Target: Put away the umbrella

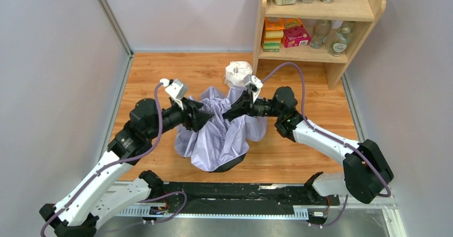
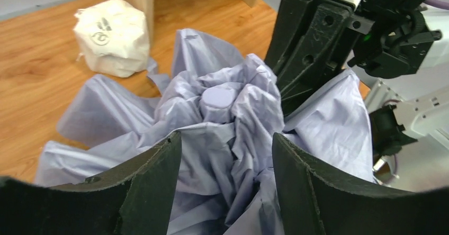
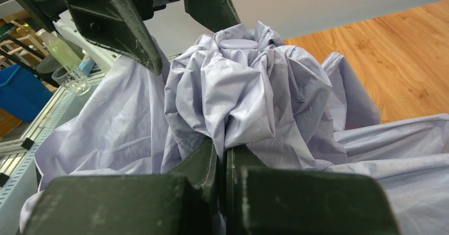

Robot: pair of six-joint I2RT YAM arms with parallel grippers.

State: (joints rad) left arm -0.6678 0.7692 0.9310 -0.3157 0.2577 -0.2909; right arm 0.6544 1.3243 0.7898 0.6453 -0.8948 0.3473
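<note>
Lavender-white cloth all over the bench [image 1: 299, 157]: seeing the umbrella [image 1: 219, 135] collapsed into a loose, crumpled heap between the two arms, canopy splayed outward, round top cap [image 2: 219, 95] poking up at the centre, black underside peeking out at the near edge. Finding the left fingers [image 2: 153, 177] spread wide either side of the bunched crown, clamping nothing. Finding the right fingers [image 3: 196, 166] pressed together, apparently pinching a fold of canopy below that cap. Judging the collapse as done; gathering the cloth, wrapping it tight and stowing it as not yet done. Cannot make out shaft, handle or strap under the fabric. Ignoring the white wrapped lump [image 1: 237, 72] just beyond, beside the shelf [image 1: 320, 55].
</note>
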